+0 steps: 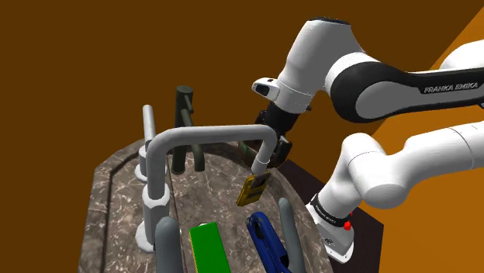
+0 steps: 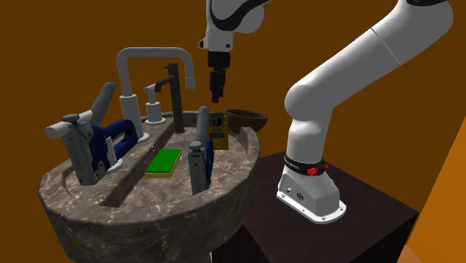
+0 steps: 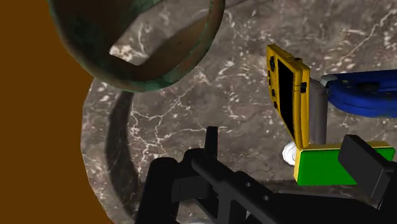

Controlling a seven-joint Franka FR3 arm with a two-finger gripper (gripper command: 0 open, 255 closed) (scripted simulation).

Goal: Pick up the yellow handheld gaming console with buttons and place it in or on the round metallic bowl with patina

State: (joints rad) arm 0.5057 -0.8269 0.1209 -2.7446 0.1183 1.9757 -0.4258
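The yellow handheld console (image 1: 252, 188) (image 2: 217, 127) (image 3: 287, 89), with a dark screen and buttons, stands on edge in the stone sink basin, near the rim. A round brown-green bowl (image 2: 246, 119) (image 3: 137, 44) sits on the rim just beyond it. My black gripper (image 1: 276, 152) (image 2: 217, 93) (image 3: 286, 151) hangs above the console and a little off it, not touching. Its fingers stand apart with nothing between them.
A grey arched faucet (image 1: 203, 138) (image 2: 153, 54) crosses close by the hand. A dark tap (image 2: 175, 93) stands behind the basin. A green block (image 1: 208, 247) (image 2: 164, 161) (image 3: 324, 164) and blue tools (image 1: 267, 236) (image 2: 118, 138) lie in the basin (image 1: 221, 182).
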